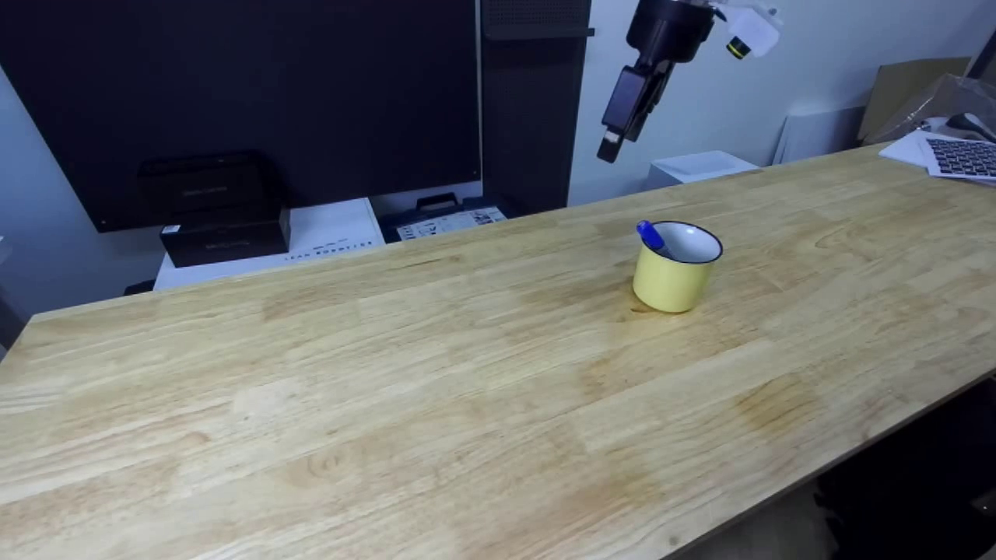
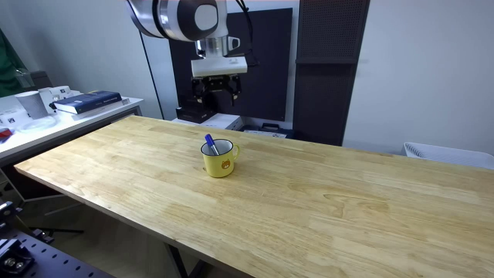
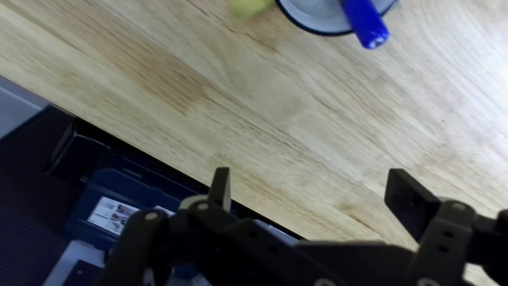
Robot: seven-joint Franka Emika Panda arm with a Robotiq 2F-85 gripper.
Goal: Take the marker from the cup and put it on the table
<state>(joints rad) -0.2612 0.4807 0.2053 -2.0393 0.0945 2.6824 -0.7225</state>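
The yellow cup (image 1: 671, 286) (image 2: 214, 166) stands upright on the wooden table (image 1: 389, 404) (image 2: 328, 216) in both exterior views. The blue marker (image 1: 650, 236) (image 2: 211, 143) leans inside it, its blue end above the rim. In the wrist view the cup (image 3: 317, 20) is cut off by the top edge, with the marker (image 3: 365, 24) sticking out over its rim towards the gripper; bare table (image 3: 258, 99) lies below. My gripper (image 1: 620, 145) (image 2: 216, 101) hangs well above the table, apart from the cup and towards the far edge. Its fingers (image 3: 309, 172) are wide apart with nothing between them.
The cup's handle (image 2: 237, 151) points right in an exterior view. A keyboard (image 1: 965, 159) lies at the table's far right end. A side table holds a thick book (image 2: 88, 103) and a grey cup (image 2: 32, 105). Boxes (image 1: 226, 237) and a dark case (image 1: 451, 222) stand beyond the far edge.
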